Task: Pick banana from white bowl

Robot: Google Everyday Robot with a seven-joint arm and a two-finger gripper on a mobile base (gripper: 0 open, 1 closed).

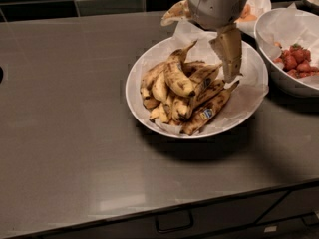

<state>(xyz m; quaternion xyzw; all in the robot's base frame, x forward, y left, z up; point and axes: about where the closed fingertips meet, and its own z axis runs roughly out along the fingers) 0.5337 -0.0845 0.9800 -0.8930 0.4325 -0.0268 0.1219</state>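
The white bowl [137,101], wide, shallow and lined with crinkled white paper, holds several overripe, brown-mottled bananas. One long banana [213,103] with a blue sticker lies along the pile's right side, its dark tip pointing up and right. My gripper [198,50] hangs over the bowl's far right part and is open with nothing in it. One tan finger [229,54] points down, its end just above that banana's tip. The other finger [173,13] sticks out to the left over the bowl's far rim.
A smaller white bowl of red strawberries [294,63] stands close on the right. Another white bowl with orange fruits [251,9] sits behind the gripper. The dark countertop [65,133] stretches left and forward to its front edge, with drawers [174,222] below.
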